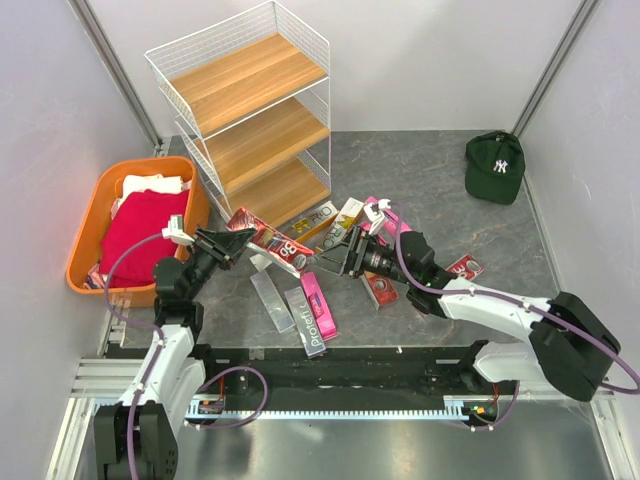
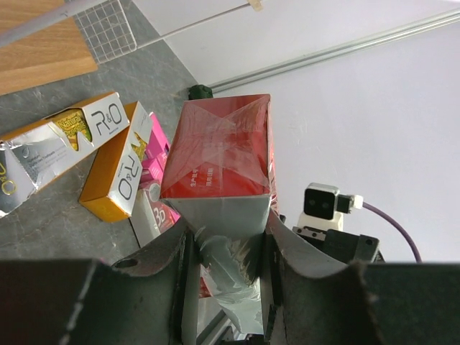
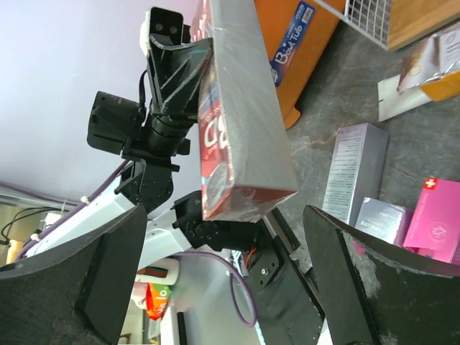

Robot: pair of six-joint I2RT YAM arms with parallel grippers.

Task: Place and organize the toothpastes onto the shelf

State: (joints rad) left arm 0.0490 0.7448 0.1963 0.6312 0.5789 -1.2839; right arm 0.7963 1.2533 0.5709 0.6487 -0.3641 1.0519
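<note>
My left gripper (image 1: 232, 245) is shut on one end of a dark red toothpaste box (image 1: 270, 240), held level above the table. In the left wrist view the box (image 2: 219, 151) sticks out from between my fingers (image 2: 180, 266). My right gripper (image 1: 325, 262) stands open just off the box's free end (image 3: 244, 122), its jaws wide on either side and not touching it. Other toothpastes lie loose on the table: pink (image 1: 318, 303), silver (image 1: 270, 298) and gold ones (image 2: 118, 162). The shelf (image 1: 250, 110) stands behind them with bare wooden boards.
An orange basket (image 1: 95, 215) holding red and white cloths sits left of the shelf. A dark green cap (image 1: 495, 165) lies at the back right. More boxes, red ones, lie under my right arm.
</note>
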